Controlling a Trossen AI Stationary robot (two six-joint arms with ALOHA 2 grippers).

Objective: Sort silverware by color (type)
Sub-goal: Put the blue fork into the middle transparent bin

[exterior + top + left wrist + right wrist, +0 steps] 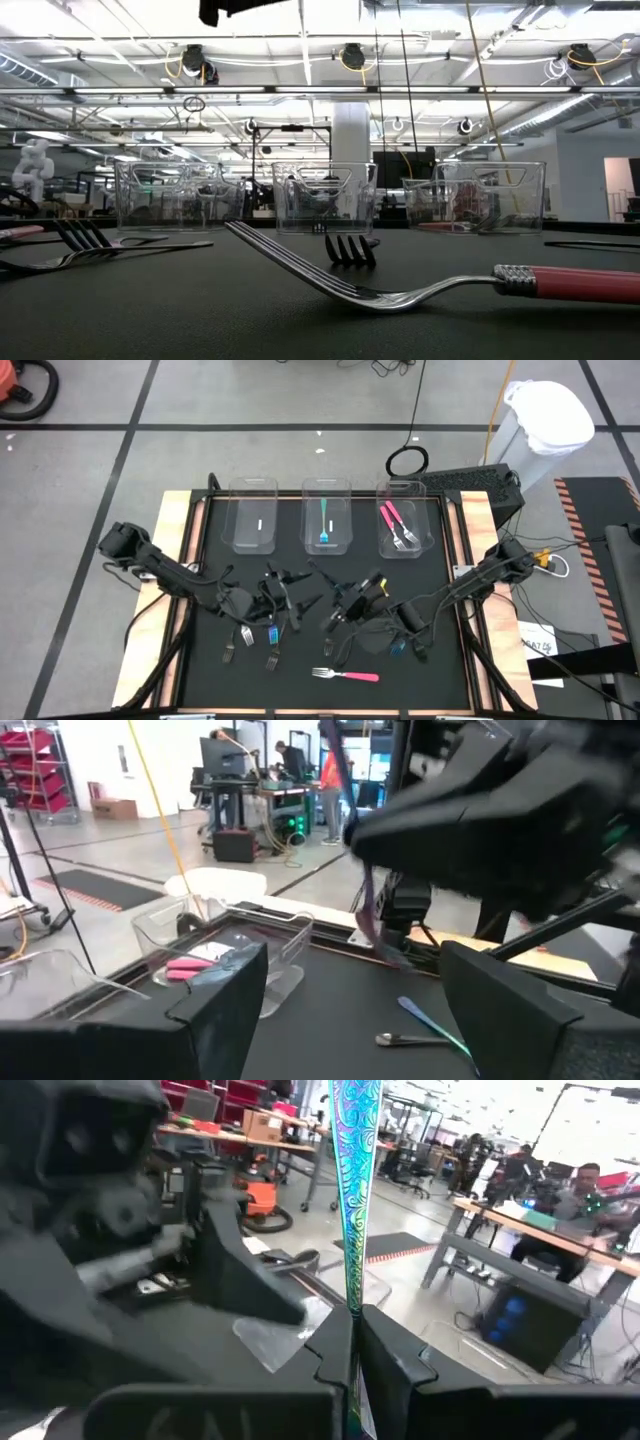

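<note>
The black mat (pixel 320 660) on the table is serving as the reference surface. Three clear bins are standing in a row along its far edge. The left bin (pixel 252 512) is showing only a small pale mark inside. The middle bin (pixel 326 512) is holding one teal-handled fork (pixel 325 523). The right bin (pixel 405 520) is holding two pink-handled forks (pixel 396 525), lying side by side.

The right gripper (pixel 352 1342) is hovering above the middle of the mat, nearer than the bins, with its fingers closed tight on a fork with an iridescent blue-green handle (pixel 353 1190); the handle is standing straight up from between the fingertips. In the left wrist view the same utensil is appearing as a thin strip hanging below the right arm's gripper, clear of the mat.

The left gripper (pixel 345 1010) is waiting low over the mat, left of the right gripper, with its fingers (pixel 225 1010) standing wide apart and nothing between them.

Loose silverware is lying on the near half of the mat. A pink-handled fork on the mat (pixel 345 675) is resting by the near edge, tines to the left; in the low view it is filling the foreground. A blue-handled fork (pixel 272 640) and several dark forks (pixel 240 638) are lying left of centre beneath the left arm. Another blue-handled piece (pixel 398 648) is lying right of centre, partly hidden by the right arm.
</note>
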